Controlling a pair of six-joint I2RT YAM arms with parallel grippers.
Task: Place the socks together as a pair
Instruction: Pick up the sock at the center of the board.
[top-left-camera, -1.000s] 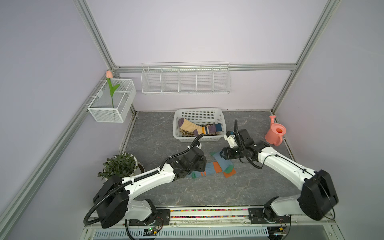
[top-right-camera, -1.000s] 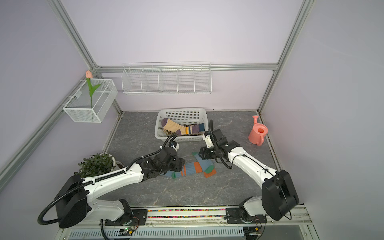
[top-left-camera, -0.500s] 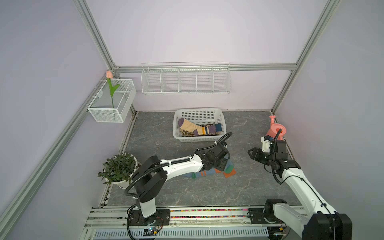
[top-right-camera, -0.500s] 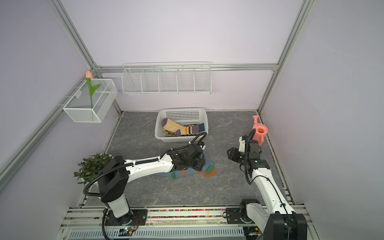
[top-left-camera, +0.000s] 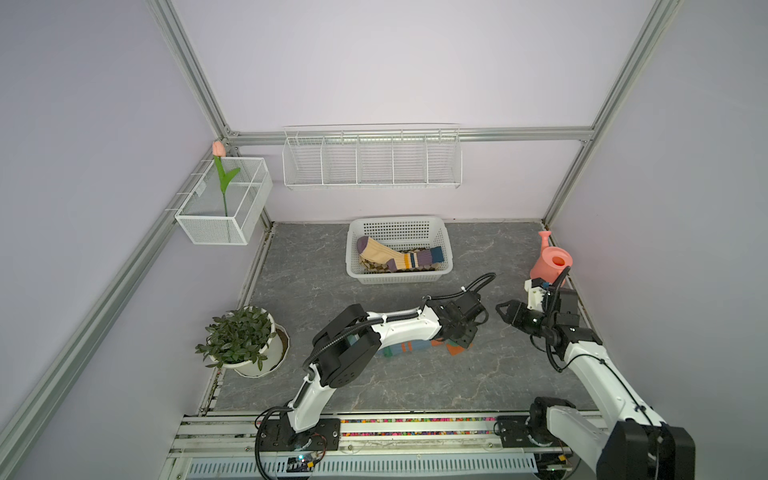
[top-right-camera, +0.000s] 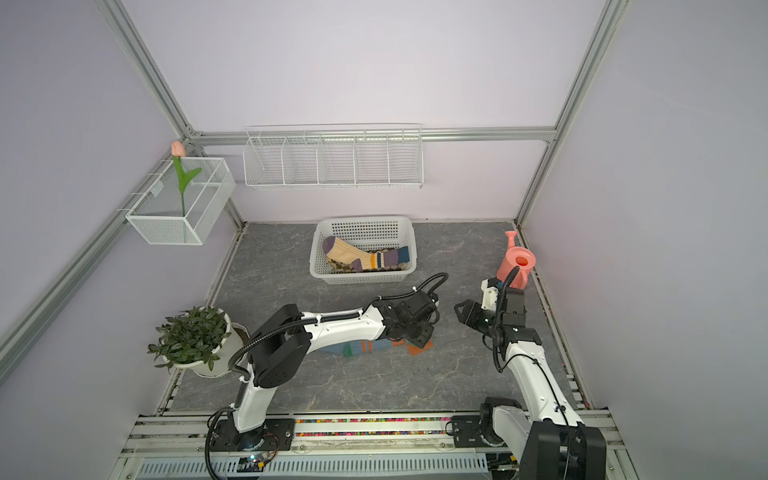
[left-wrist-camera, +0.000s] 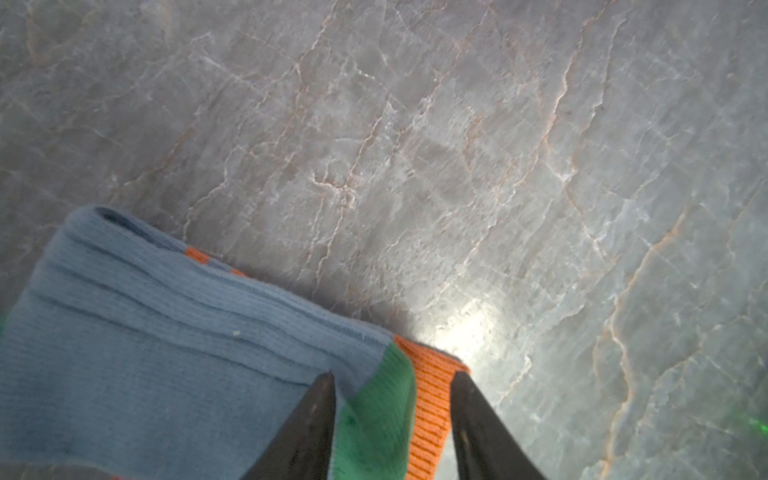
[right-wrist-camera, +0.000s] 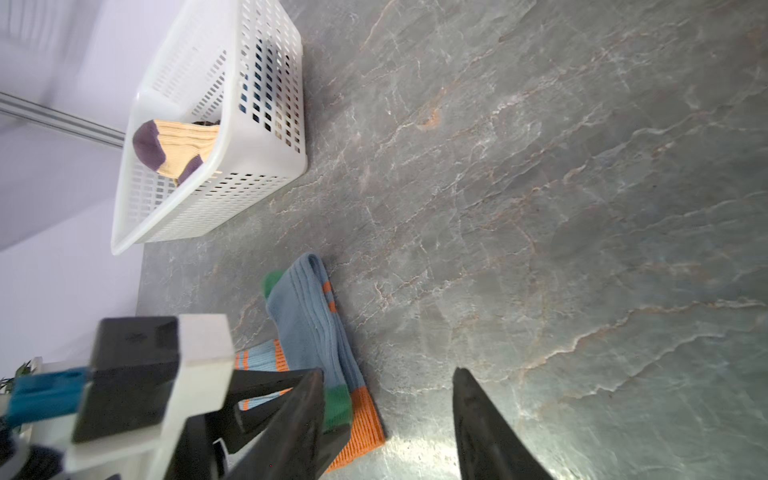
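1. Looking over the bench (top-left-camera: 478, 374), found the blue-grey socks (top-left-camera: 409, 347) lying flat near its middle, slightly toward the front edge, crossed at an angle and half hidden under the left arm (top-left-camera: 399, 328).
2. Noted the left gripper (left-wrist-camera: 390, 376) down at the orange cuff (left-wrist-camera: 432, 399), fingers set either side of the cuff and the green patch (left-wrist-camera: 374, 415). Could not tell whether truly pinched or merely straddled.
3. Saw the right gripper (right-wrist-camera: 388, 370) with jaws apart and empty, held clear toward the right edge.
4. Spotted the cream striped sock (top-left-camera: 395, 257) in the white basket (top-left-camera: 399, 226) by the back edge, over other patterned knit.
5. Judged the knit light, limp and stretchy: likely to drape, fold and drag its partner along rather than slide as one stiff piece. Neither fragile nor slippery.
6. Judged the ribbed cuff the best hold, thick-edged and easy to pinch through both layers. Advised against a mid-leg grab, likely to bunch the fabric.
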